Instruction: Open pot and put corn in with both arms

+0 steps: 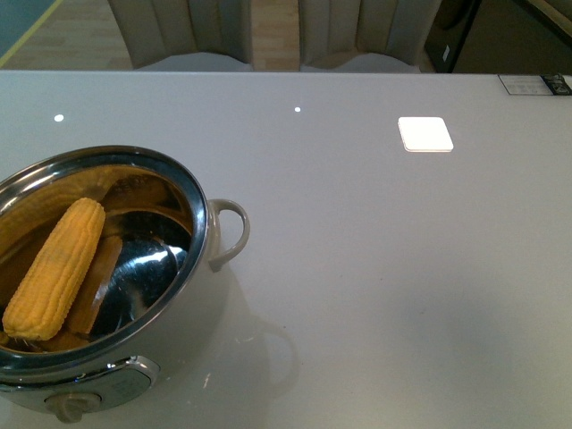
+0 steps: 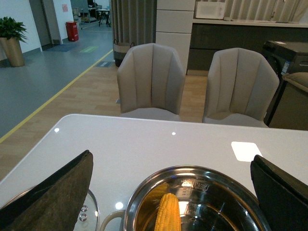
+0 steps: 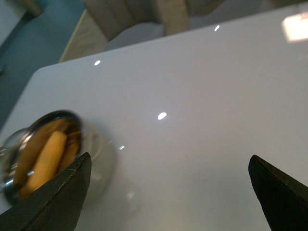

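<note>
The pot (image 1: 198, 207) stands open at the front left of the white table, its looped handle (image 1: 234, 231) pointing right. The corn (image 1: 55, 268) lies inside it, leaning on the steel wall. No arm shows in the front view. In the left wrist view my left gripper (image 2: 171, 192) is open and empty above the pot (image 2: 192, 174), with the corn (image 2: 168, 214) below it and the glass lid (image 2: 89, 214) lying on the table beside the pot. In the right wrist view my right gripper (image 3: 168, 192) is open and empty over bare table, with the pot (image 3: 29, 126) and corn (image 3: 45, 161) blurred off to one side.
A white square patch (image 1: 425, 133) shows on the table at the back right. Two beige chairs (image 2: 151, 79) stand behind the table's far edge. A dark cabinet (image 2: 288, 86) stands beyond the table's right end.
</note>
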Controlling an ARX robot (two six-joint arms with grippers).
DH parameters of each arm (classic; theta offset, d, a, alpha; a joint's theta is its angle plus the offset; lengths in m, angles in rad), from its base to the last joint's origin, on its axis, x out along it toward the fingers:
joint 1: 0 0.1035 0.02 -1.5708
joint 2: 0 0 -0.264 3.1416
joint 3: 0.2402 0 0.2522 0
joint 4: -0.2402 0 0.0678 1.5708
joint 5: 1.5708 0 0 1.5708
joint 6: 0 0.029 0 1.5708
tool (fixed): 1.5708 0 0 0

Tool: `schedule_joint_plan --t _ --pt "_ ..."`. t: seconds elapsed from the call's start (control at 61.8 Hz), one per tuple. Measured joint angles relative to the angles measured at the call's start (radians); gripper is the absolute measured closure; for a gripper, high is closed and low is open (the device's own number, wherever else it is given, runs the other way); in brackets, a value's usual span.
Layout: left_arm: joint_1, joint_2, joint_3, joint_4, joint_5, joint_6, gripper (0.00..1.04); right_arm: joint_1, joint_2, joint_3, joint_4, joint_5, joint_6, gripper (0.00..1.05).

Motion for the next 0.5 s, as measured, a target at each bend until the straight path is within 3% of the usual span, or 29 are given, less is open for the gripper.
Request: schedule_joint_plan --t 0.065,0.129,0.291,0.404,0.501 --pt "0.000 0.000 0.000 0.000 0.000 0.000 0.07 0.026 -0.046 -0.103 0.240 0.190 -0.129 0.22" --pt "0.000 0.000 0.000 0.000 0.000 0.000 0.07 0.007 -0.089 -0.168 0.381 0.252 -0.222 0.32" --pt "0.000 0.000 0.000 0.000 0.000 0.000 0.07 -0.071 -0.165 -0.232 0.425 0.192 -0.315 0.60" --pt "0.000 0.000 0.000 0.000 0.000 0.000 0.07 -0.140 -0.221 -0.278 0.409 0.126 -0.335 0.89" --pt "0.000 0.000 0.000 0.000 0.000 0.000 0.07 -0.171 -0.251 -0.294 0.399 0.095 -0.347 1.03"
